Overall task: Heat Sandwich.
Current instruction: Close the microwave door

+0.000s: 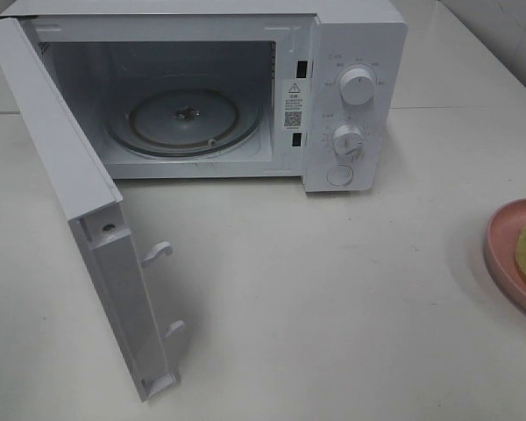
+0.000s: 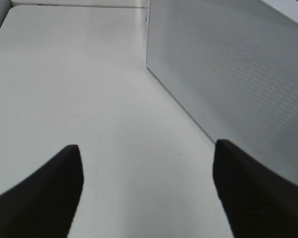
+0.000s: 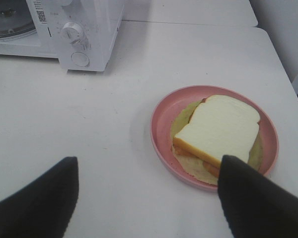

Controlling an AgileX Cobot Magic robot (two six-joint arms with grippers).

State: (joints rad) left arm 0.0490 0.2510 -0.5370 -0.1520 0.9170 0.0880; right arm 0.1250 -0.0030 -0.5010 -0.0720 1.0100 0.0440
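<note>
Fingers of my left gripper (image 2: 148,191) stand spread apart with nothing between them, only bare white table (image 2: 64,89) showing in the gap. Just beside that gripper, on my left wrist view, runs the perforated white face of the microwave door (image 2: 228,74), its lower edge meeting the tabletop.

My right gripper (image 3: 149,198) is likewise spread wide and holds nothing; its two dark fingers (image 3: 35,203) hang above the table. One finger's tip overlaps the near edge of the pink plate (image 3: 161,121) in my right wrist view, though I cannot tell whether it touches it.

Taking the microwave (image 1: 351,96) as the landmark: the sandwich (image 3: 218,131) lies on the pink plate, well apart from the microwave, off to the control-panel side and nearer to me than the oven's front. Its top slice is white bread with a tan crust edge, orange-red filling shows beneath the near edge, and pale green lettuce spreads around it on the plate. In the high view only a sliver of plate and sandwich shows at the right border.

The microwave door (image 1: 79,202) is swung fully open toward the front on the side away from the controls. Inside, the glass turntable (image 1: 186,118) sits bare. The control panel carries two round knobs (image 1: 357,88) one above the other, with a round button (image 1: 340,174) below them
</note>
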